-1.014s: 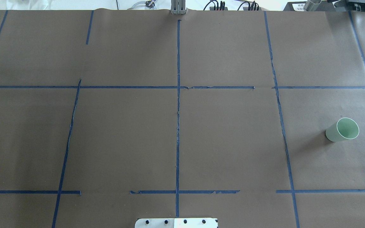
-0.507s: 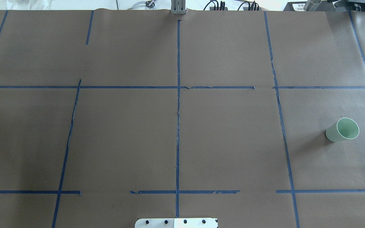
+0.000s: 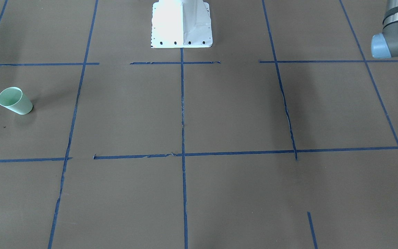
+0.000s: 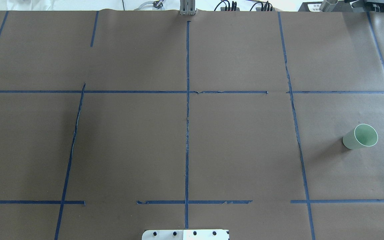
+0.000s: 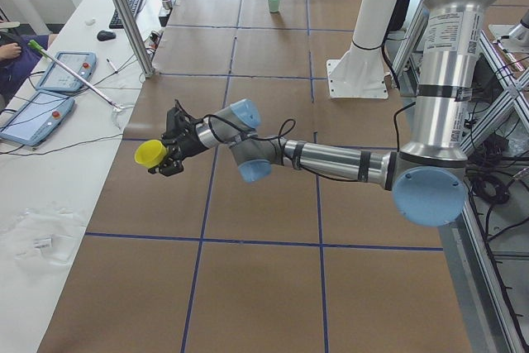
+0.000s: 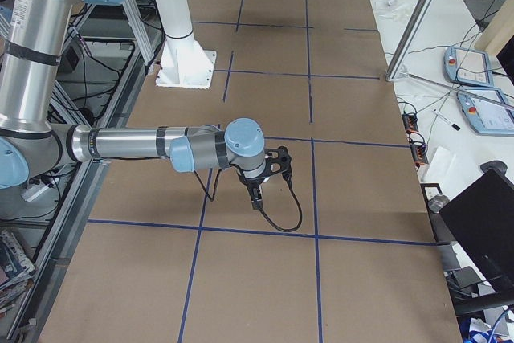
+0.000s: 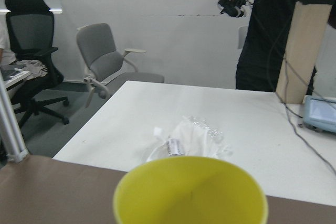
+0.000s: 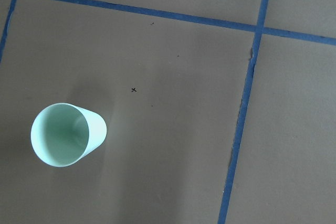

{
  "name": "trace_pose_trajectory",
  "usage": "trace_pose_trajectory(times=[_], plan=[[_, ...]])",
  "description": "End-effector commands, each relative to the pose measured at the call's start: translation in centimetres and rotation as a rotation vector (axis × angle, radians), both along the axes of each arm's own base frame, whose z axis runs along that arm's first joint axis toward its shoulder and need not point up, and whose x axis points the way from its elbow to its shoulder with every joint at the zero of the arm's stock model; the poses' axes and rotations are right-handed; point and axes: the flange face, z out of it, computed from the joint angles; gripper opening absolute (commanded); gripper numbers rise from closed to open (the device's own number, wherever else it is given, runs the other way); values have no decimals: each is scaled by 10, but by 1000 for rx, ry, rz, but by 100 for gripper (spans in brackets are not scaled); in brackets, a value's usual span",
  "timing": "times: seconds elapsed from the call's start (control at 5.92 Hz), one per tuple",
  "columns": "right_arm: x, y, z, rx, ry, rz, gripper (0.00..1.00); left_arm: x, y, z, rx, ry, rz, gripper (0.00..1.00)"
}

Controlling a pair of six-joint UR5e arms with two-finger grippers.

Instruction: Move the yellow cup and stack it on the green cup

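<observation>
The green cup (image 4: 360,136) stands upright on the brown table at the right; it also shows in the front view (image 3: 15,101), far off in the left side view (image 5: 274,2), and below the right wrist camera (image 8: 65,134). The yellow cup (image 5: 151,153) is off the table at the tip of my left gripper (image 5: 169,155), above the table's left part, near its far edge. Its rim fills the bottom of the left wrist view (image 7: 190,192). My right gripper (image 6: 259,198) hangs above the table, pointing down. I cannot tell whether the left gripper is open or shut; the right one is wide open.
Blue tape lines grid the brown table (image 4: 238,143). The white robot base (image 3: 181,22) stands at the near middle edge. A white side table (image 5: 50,204) with tablets and a plastic bag lies past the far edge. A metal post (image 5: 124,14) stands there.
The green cup has not moved. A faint shadow on the table's left part has shifted a little to the right.
</observation>
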Motion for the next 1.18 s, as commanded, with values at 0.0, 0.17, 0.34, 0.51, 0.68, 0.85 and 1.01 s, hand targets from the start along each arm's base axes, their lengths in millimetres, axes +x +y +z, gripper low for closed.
trace_pose_trajectory(times=[0.0,0.17,0.34,0.51,0.68,0.85,1.01], plan=[[-27,-38,-37,26,-18,-17,100,99,-33,-122,203,25,107,68],[-44,-56,-63,1,-43,15,100,176,-17,-171,271,64,147,68],[-61,-74,-92,4,-77,18,100,241,7,-207,320,75,106,67],[-87,-92,-126,-3,-104,19,100,290,30,-235,320,46,50,65],[-122,-114,-168,-36,-124,19,100,331,54,-258,317,13,3,65],[-153,-140,-228,-81,-131,18,100,369,71,-269,322,-18,-55,65],[-187,-154,-288,-138,-121,5,100,399,83,-282,330,-28,-86,65]])
